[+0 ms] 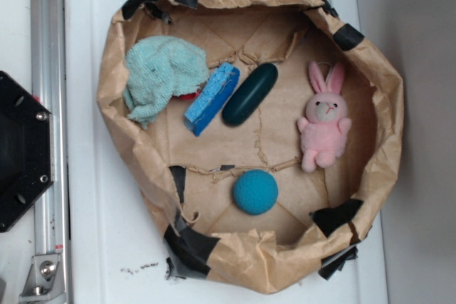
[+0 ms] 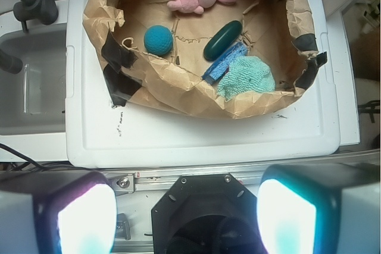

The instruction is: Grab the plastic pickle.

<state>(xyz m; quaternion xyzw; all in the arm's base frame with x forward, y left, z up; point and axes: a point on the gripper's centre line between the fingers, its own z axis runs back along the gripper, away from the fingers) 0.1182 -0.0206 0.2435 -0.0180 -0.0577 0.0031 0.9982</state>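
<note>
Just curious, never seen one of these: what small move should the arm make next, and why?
Probably reach forward over the brown paper bag toward the glossy dark green oblong pickle. The gripper looks open and far back, and the pickle lies beside the blue sponge.

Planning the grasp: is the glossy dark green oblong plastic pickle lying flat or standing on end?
Lying flat. The plastic pickle rests lengthwise on the crumpled brown paper bowl floor, beside the blue sponge; whether they touch, I cannot tell.

Robot lab: rail-mounted arm base (image 1: 21,151).
</note>
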